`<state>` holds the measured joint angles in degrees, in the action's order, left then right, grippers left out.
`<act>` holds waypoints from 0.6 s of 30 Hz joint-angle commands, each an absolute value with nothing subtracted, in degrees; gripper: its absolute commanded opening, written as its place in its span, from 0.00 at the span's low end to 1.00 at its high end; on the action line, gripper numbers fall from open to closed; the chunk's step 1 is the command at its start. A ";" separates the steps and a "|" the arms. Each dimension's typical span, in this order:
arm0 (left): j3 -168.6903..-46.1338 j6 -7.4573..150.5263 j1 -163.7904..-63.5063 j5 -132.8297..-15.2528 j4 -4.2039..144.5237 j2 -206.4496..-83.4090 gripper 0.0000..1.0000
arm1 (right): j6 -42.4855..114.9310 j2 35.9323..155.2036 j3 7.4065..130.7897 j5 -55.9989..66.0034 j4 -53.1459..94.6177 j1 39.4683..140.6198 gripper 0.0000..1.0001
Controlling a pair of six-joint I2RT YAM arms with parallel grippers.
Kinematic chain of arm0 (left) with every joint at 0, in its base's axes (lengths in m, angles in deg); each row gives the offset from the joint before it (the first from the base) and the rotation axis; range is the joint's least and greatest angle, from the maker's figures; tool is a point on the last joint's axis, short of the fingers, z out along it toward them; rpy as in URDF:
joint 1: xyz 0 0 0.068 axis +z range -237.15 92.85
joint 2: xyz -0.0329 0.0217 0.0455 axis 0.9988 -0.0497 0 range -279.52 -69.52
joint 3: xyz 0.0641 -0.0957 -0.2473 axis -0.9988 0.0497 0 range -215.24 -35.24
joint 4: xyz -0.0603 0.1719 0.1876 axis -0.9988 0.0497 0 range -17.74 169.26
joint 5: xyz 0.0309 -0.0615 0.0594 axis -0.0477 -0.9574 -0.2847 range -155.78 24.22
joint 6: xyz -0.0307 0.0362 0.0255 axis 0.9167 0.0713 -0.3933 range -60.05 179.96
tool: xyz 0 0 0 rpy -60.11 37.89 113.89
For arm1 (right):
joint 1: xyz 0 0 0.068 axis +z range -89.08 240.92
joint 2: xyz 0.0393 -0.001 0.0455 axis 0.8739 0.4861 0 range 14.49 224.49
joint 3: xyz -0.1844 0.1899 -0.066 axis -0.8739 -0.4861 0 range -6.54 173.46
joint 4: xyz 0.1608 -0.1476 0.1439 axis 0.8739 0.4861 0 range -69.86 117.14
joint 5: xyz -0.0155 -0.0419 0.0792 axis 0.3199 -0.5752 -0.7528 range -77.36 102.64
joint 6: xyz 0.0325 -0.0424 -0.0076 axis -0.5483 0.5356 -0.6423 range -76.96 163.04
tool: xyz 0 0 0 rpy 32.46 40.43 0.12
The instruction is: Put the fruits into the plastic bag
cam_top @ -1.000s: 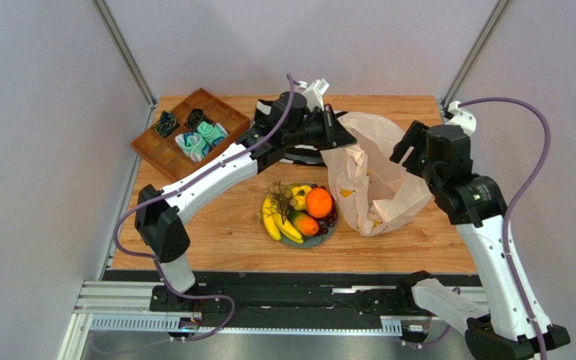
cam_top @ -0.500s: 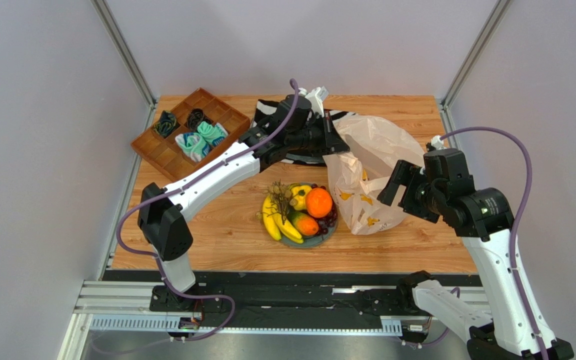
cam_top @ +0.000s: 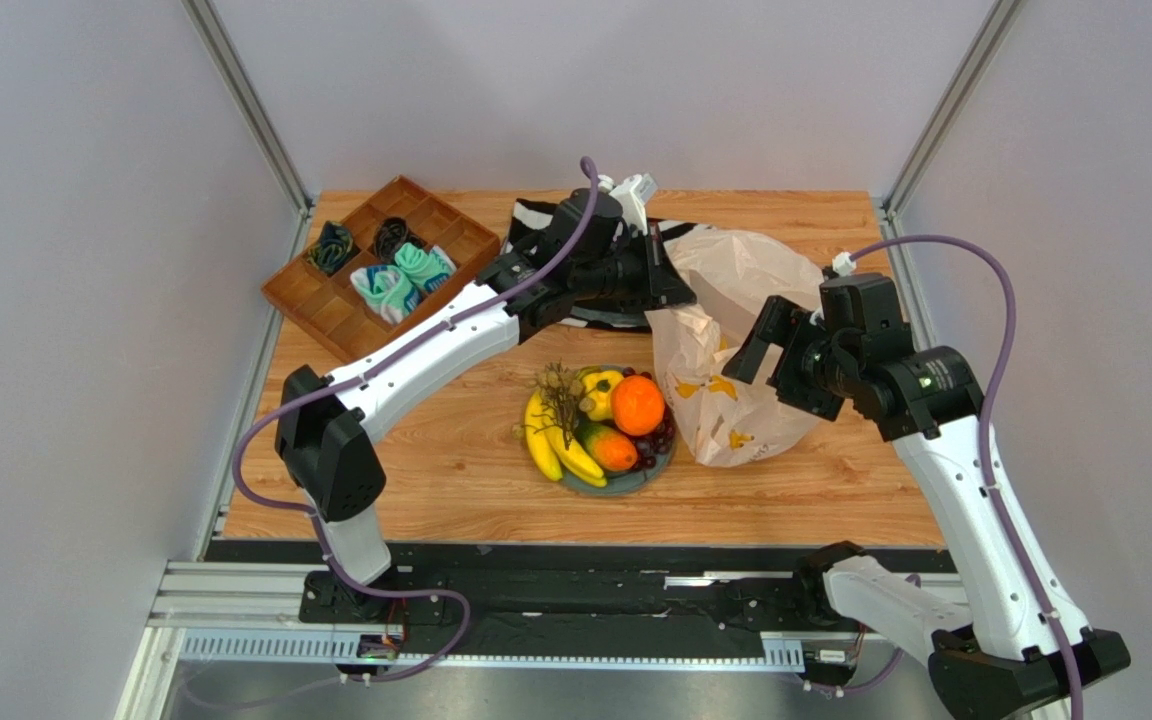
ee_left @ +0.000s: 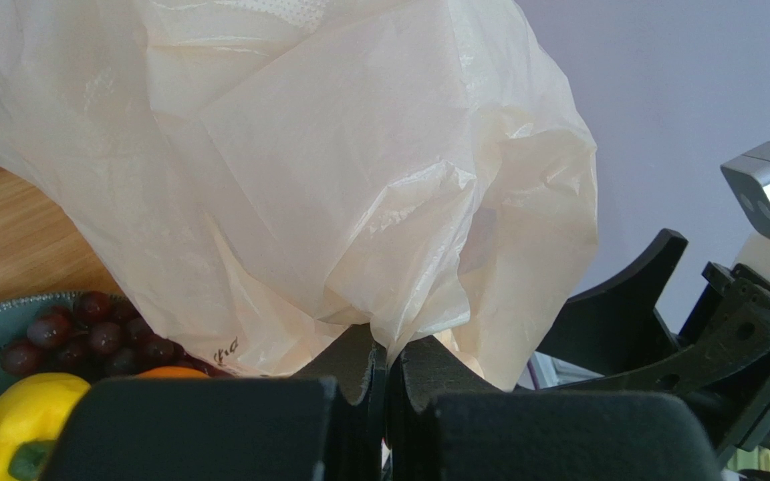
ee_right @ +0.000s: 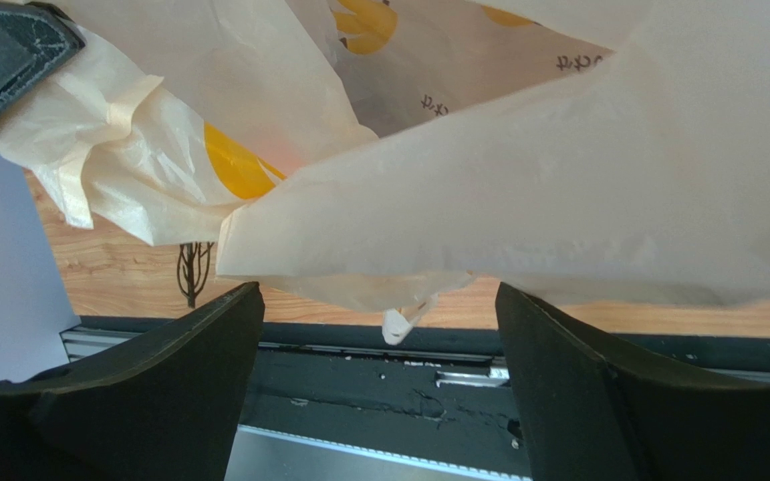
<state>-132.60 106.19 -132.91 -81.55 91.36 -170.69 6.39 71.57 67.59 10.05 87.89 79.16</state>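
Note:
The plastic bag [cam_top: 717,375] hangs crumpled right of the plate, whitish-beige with yellow banana prints. My left gripper [cam_top: 660,279] is shut on its upper edge; in the left wrist view a pinch of bag [ee_left: 339,170] runs down between the closed left gripper [ee_left: 387,353]. My right gripper [cam_top: 760,345] stands open against the bag's right side. In the right wrist view the bag [ee_right: 520,180] hangs just above the right gripper [ee_right: 379,346], nothing between the fingers. The fruits lie on the grey plate [cam_top: 657,471]: bananas [cam_top: 549,443], orange [cam_top: 638,405], yellow fruit [cam_top: 597,395], orange-green fruit [cam_top: 612,449], grapes [cam_top: 662,437].
A wooden compartment tray [cam_top: 330,308] with rolled cloths sits at the back left. A zebra-striped cloth [cam_top: 549,219] lies behind the left arm. A metal rail [cam_top: 462,605] runs along the near table edge. Grey walls close in on both sides.
The right arm has swung left and down against the bag's right side, its jaws spreading wider. The bag has been pushed in and sags lower. The left gripper keeps its hold.

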 commanded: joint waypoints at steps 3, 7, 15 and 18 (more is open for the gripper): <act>-135.53 104.60 -132.24 -82.13 91.25 -168.66 0.00 | 6.65 73.64 63.17 4.82 74.48 79.20 0.87; -135.53 104.69 -132.24 -82.65 91.42 -168.66 0.00 | 6.30 72.94 60.45 3.24 68.58 79.37 0.85; -135.79 104.87 -131.89 -83.97 91.51 -169.02 0.00 | 14.46 73.02 54.55 5.87 61.38 81.22 0.76; -135.96 105.13 -131.80 -84.85 91.51 -169.54 0.00 | 18.42 72.76 53.06 8.24 58.20 83.24 0.74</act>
<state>-133.24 105.82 -132.23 -82.84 91.77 -170.69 12.06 73.75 54.22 5.64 66.20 80.95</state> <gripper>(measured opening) 0.008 0.757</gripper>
